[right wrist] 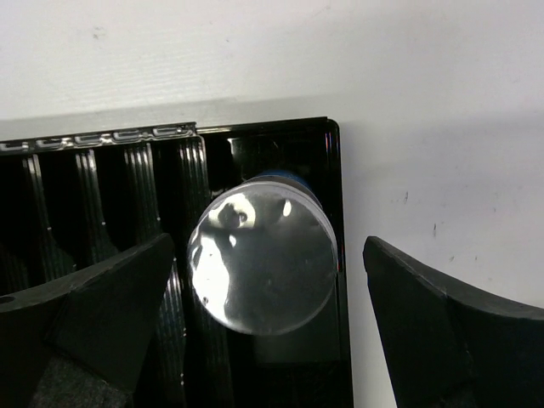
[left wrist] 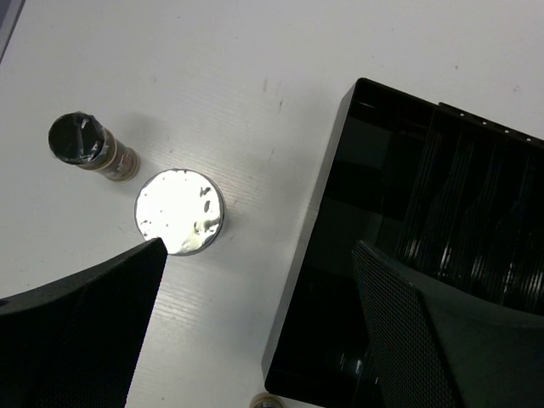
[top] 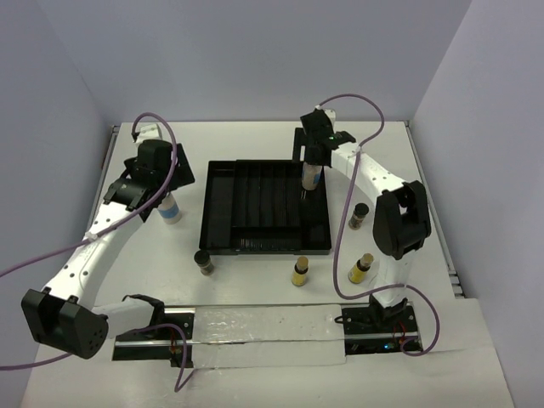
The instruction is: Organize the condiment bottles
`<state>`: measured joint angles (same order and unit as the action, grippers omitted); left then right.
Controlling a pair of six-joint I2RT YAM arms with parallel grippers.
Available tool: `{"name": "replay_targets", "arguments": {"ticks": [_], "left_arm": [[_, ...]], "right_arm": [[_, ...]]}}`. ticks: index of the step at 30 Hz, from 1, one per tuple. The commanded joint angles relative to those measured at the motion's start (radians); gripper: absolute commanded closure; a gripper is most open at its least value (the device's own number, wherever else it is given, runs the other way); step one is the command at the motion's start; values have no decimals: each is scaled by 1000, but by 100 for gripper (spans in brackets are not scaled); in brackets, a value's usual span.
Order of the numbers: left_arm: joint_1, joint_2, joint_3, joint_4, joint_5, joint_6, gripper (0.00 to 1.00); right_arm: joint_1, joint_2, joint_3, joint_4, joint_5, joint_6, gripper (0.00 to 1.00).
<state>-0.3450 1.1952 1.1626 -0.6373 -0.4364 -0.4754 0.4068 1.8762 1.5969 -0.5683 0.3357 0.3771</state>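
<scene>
Two open grippers: the right gripper (right wrist: pixel 269 255) has its fingers (right wrist: pixel 102 314) apart, flanking the grey-capped bottle (right wrist: pixel 262 255) upright in the tray (right wrist: pixel 255 140). The left gripper (left wrist: pixel 259 251) is spread, with the white bottle (left wrist: pixel 180 211) by one fingertip.

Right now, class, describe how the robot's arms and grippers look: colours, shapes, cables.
Left arm and right arm: white links, black joint housings. A thin purple cable loops along each. The fingers are broad black wedges with finely textured faces. A green light glows on the right wrist.

No writing can be read anywhere; the print on the white bottle (top: pixel 170 209) is too small.
</scene>
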Motion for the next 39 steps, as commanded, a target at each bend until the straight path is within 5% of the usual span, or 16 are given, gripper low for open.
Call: {"name": "replay_targets", "arguments": {"ticks": [1, 10, 21, 39], "left_arm": [[-2, 52, -10, -17, -80, -16, 1], [22, 238, 58, -93, -200, -123, 1], [128, 231, 23, -23, -79, -132, 1], [132, 141, 11, 7, -1, -103, 1]], "right_arm": [[13, -162, 60, 0, 4, 3, 0], [14, -310, 26, -10, 9, 0, 0], [17, -343, -11, -6, 25, -1, 0], [18, -345, -43, 5, -1, 8, 0]]}}
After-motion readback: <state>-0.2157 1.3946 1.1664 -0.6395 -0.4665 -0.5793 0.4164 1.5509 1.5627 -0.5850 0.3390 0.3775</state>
